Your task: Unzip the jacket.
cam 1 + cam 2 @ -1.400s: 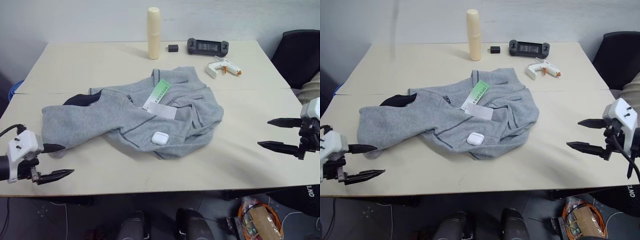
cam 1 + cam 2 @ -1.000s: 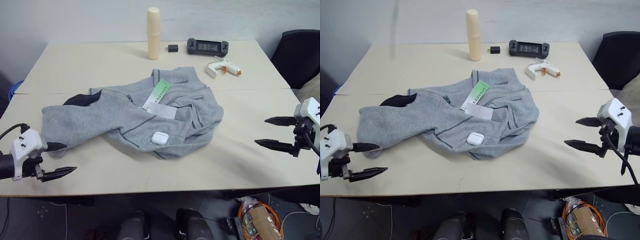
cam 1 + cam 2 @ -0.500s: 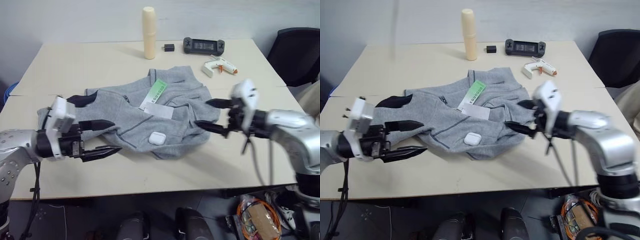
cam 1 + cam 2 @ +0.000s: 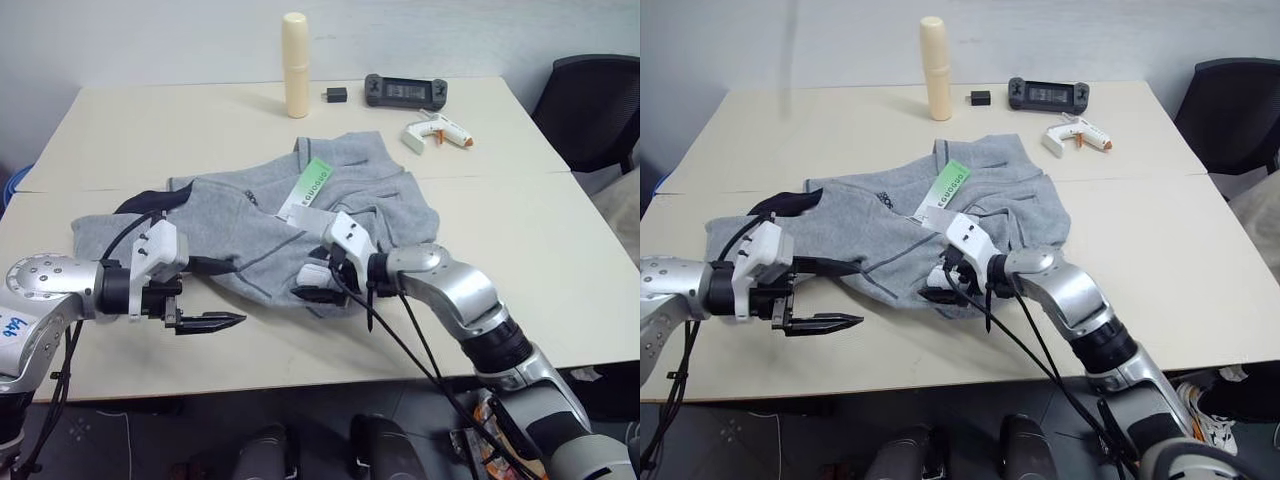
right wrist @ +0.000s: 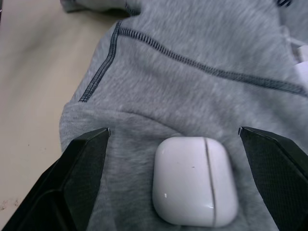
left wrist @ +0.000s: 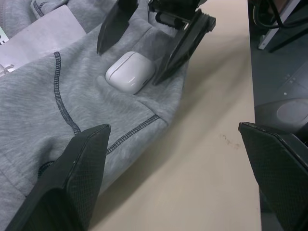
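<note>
Jacket lies crumpled mid-table, both grippers spread wide and holding nothing.
Its green-and-white tag sits on top, and a white earbud case rests on the fleece at the near edge. The right gripper reaches in from the right with one finger on either side of the case, not closed on it. The left gripper hovers at the near left edge of the fabric. A cream bottle, a black controller and a glue gun stand on the far side of the table.
</note>
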Robot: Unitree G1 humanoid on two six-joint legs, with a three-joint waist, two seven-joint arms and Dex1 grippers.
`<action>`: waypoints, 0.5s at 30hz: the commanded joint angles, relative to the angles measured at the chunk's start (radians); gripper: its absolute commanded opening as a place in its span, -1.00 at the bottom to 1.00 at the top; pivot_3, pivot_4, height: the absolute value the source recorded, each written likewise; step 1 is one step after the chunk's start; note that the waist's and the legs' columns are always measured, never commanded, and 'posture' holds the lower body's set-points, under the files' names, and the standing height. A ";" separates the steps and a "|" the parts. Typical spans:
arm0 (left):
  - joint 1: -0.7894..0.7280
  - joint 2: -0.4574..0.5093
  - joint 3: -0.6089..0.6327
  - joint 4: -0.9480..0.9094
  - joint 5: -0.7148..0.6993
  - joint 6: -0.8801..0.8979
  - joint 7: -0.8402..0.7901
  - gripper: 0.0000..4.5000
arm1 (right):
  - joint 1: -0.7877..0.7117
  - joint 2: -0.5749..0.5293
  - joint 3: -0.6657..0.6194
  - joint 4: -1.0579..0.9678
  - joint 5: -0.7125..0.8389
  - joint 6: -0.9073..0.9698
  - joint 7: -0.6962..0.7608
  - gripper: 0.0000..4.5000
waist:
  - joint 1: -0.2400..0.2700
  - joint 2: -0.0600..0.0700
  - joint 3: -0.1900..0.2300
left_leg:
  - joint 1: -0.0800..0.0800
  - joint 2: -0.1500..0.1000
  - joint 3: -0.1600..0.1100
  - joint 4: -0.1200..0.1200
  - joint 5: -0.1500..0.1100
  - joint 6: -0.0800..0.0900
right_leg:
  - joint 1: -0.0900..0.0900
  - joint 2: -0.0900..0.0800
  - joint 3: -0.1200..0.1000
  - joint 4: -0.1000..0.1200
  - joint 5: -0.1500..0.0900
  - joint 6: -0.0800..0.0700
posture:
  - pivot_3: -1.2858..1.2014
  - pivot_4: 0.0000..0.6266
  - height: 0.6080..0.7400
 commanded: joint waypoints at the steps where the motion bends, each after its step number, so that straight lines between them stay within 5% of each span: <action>1: -0.034 -0.003 0.009 0.006 0.014 -0.024 0.001 1.00 | -0.011 0.029 0.024 0.056 -0.052 -0.047 0.001 0.99 | -0.001 0.000 0.000 | 0.000 0.000 0.000 0.000 0.000 0.000 | 0.000 0.000 0.000 0.000 0.000 0.000 | 0.03 -0.52 1.00; 4: -0.040 -0.007 0.008 0.005 0.017 -0.027 0.002 1.00 | -0.005 0.038 0.029 0.099 -0.085 -0.075 0.006 0.87 | -0.002 0.000 0.000 | 0.000 0.000 0.000 0.000 0.000 0.000 | 0.000 0.000 0.000 0.000 0.000 0.000 | 0.03 -0.52 1.00; 10: -0.059 -0.025 0.006 0.002 0.021 -0.032 0.013 1.00 | 0.021 0.031 -0.004 0.089 -0.094 -0.096 0.024 0.04 | -0.001 0.000 0.000 | 0.000 0.000 0.000 0.000 0.000 0.000 | 0.000 0.000 0.000 0.000 0.000 0.000 | 0.03 -0.52 1.00; 15: -0.092 -0.059 -0.019 -0.010 0.014 -0.022 0.025 1.00 | 0.086 -0.013 -0.158 -0.091 0.015 -0.069 0.049 0.02 | 0.002 -0.001 0.000 | -0.001 0.000 -0.001 0.000 0.000 0.000 | 0.000 0.000 0.000 0.000 0.000 0.000 | 0.03 -0.52 1.00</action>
